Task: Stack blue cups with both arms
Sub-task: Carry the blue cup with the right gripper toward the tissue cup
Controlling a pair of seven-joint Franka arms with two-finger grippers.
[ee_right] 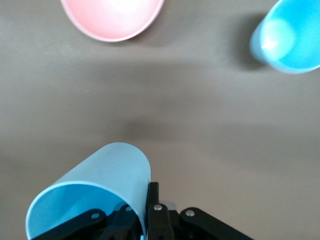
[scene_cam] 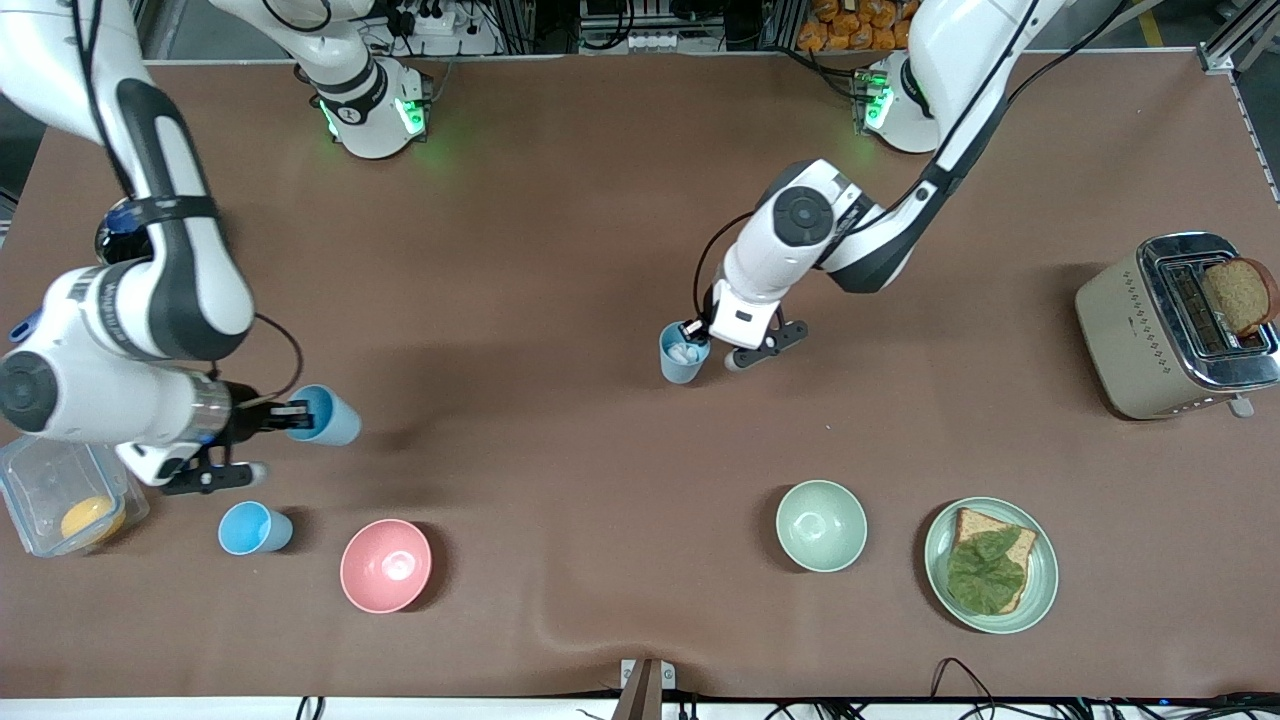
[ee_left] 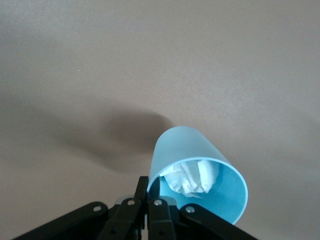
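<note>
Pink bowl (scene_cam: 386,565) unaffected. Right gripper (scene_cam: 292,410) and left gripper (scene_cam: 694,331) each pinch only a cup rim; either cup (scene_cam: 325,415) may slip.

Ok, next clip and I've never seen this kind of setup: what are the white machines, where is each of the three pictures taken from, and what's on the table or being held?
These are two white robot arms at a brown table. The big picture looks down from across the table; the other two come from cameras on each arm's wrist. The left gripper is shut on the rim of a grey-blue cup with a white wad inside. The right gripper is shut on the rim of a tilted sky-blue cup. Another sky-blue cup stands beside a pink bowl. Also there: a pale green bowl, a plate with bread and a leaf, a toaster, and a clear container.
</note>
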